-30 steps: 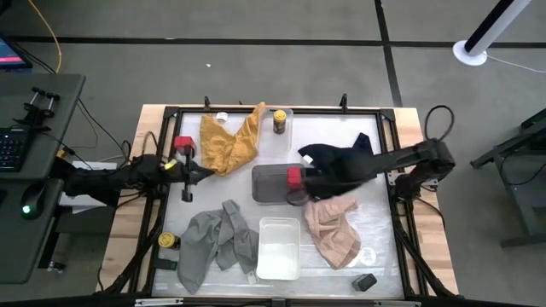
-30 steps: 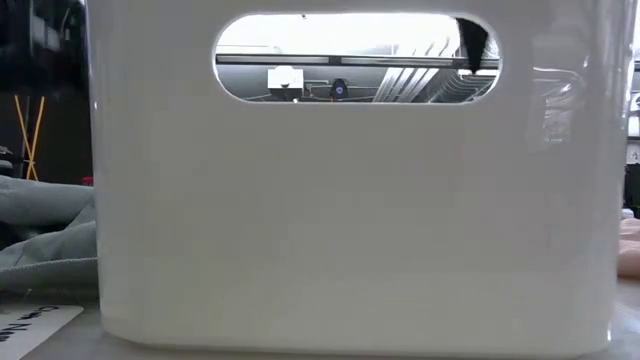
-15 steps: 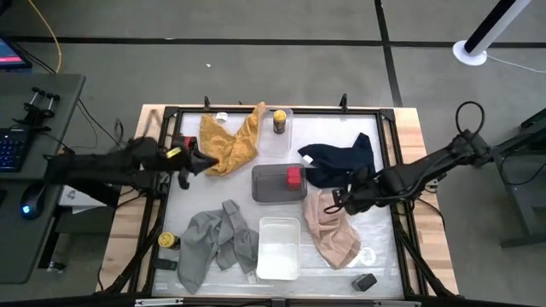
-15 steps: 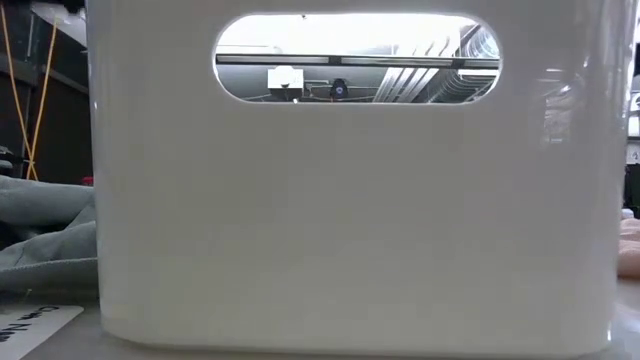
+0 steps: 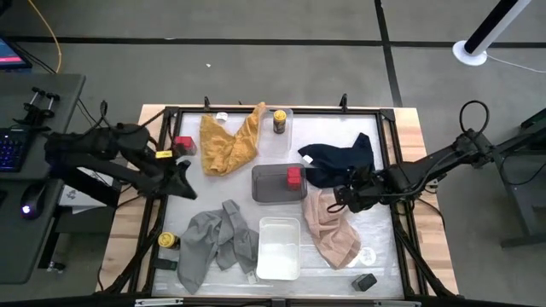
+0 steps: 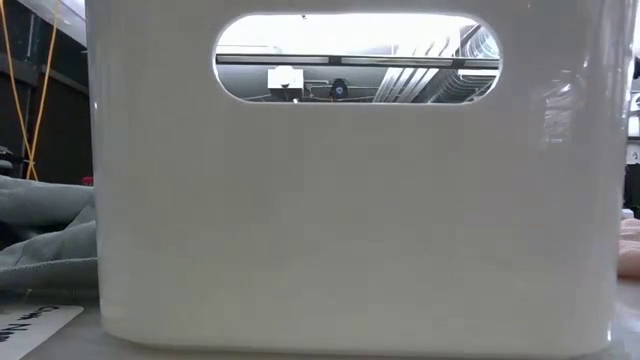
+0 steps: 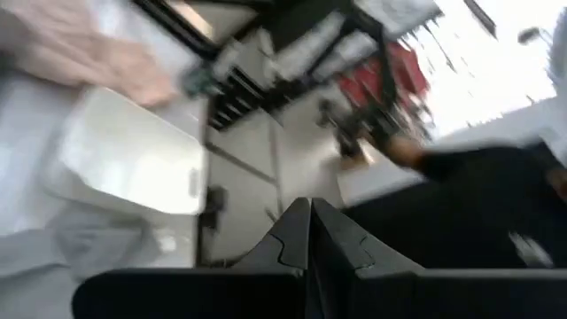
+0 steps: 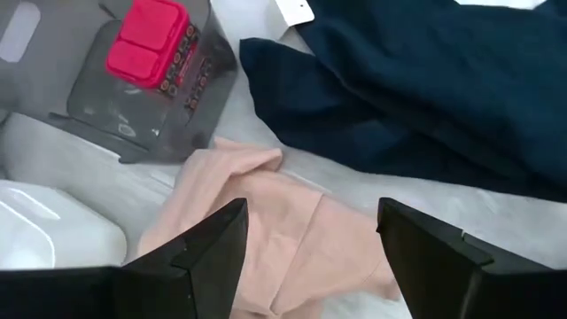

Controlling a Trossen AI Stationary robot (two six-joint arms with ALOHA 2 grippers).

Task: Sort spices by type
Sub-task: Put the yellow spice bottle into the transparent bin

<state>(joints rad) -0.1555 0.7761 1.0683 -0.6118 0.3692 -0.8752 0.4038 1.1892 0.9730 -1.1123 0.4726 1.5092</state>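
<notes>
In the high view one red tin (image 5: 294, 176) sits inside the grey tray (image 5: 271, 189); it also shows in the right wrist view as the red tin (image 8: 146, 42). A second red tin (image 5: 184, 145) lies on the table by the yellow cloth. One yellow-lidded jar (image 5: 279, 121) stands in the clear tray at the far edge, another (image 5: 166, 241) near the left front. One flat black tin (image 5: 365, 281) lies at the near right; the other is hidden. My right gripper (image 5: 339, 198) (image 8: 312, 221) hangs open over the pink cloth. My left gripper (image 5: 186, 189) (image 7: 310, 221) is shut and holds nothing, near the second red tin.
The yellow cloth (image 5: 229, 141), navy cloth (image 5: 341, 159), pink cloth (image 5: 333, 226) and grey cloth (image 5: 213, 243) lie spread over the table. A white tray (image 5: 278, 247) stands near the front middle, and its wall (image 6: 350, 220) fills the low view. A black frame rims the table.
My right gripper has drawn back from the grey tray toward the table's right and near edges, leaving the red tin in the tray, and now hangs over the pink cloth. My left arm has risen and swung; its gripper ends slightly closer to the near edge.
</notes>
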